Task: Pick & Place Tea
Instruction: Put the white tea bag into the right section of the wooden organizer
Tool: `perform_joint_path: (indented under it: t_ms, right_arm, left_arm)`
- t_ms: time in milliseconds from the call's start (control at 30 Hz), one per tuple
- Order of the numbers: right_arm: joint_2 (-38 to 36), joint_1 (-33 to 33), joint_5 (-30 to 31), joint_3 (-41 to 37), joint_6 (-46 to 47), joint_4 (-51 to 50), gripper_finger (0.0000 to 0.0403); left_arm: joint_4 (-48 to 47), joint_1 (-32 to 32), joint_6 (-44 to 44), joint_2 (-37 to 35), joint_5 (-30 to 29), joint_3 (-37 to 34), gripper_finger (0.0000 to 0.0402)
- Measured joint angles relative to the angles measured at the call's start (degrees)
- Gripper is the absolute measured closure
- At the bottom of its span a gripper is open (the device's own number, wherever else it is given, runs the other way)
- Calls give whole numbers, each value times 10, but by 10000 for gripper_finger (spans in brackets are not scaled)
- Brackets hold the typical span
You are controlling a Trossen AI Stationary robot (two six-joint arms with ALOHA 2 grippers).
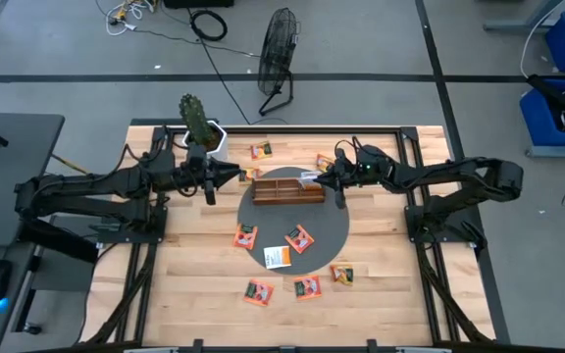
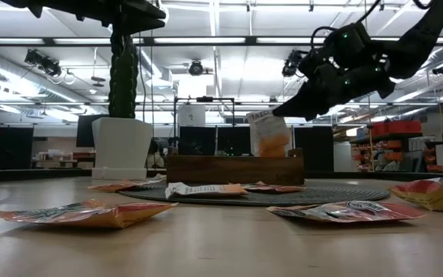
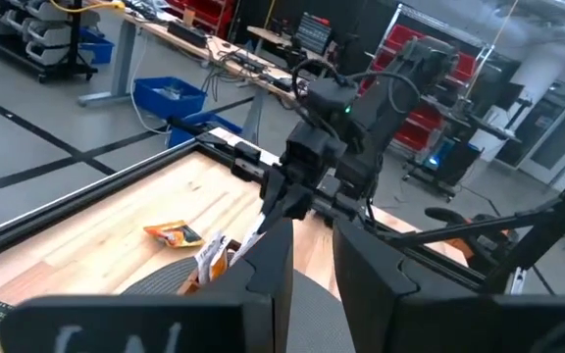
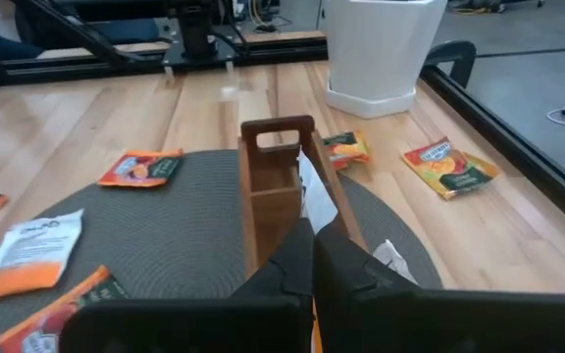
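the left gripper (image 1: 235,175) hovered just left of the wooden tray (image 1: 287,188), its jaws slightly apart with nothing between them. the right gripper (image 1: 320,178) hung over the tray's right end, jaws pinching a white-and-orange tea sachet (image 2: 268,133) above the slots. other sachets (image 1: 299,238) lay scattered on the round grey mat (image 1: 332,230) and the worktop (image 1: 204,284).

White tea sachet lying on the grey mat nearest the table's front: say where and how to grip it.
The white tea sachet lies flat on the grey mat, clear of its neighbours. Probably come straight down and pinch across two opposite edges; a sideways approach finds nothing raised.
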Motion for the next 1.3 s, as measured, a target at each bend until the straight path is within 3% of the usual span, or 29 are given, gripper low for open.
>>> perform_joint_path:
  t_ms: [400, 700, 1300]
  right_arm:
    - [69, -8, 6, 0, 1, 39, 403]
    - [69, -8, 73, 0, 3, 27, 371]
    - [48, -8, 72, 0, 31, -13, 335]
  left_arm:
    - [9, 0, -5, 0, 0, 0, 323]
    - [11, 0, -6, 0, 0, 0, 323]
    - [12, 0, -6, 0, 0, 0, 323]
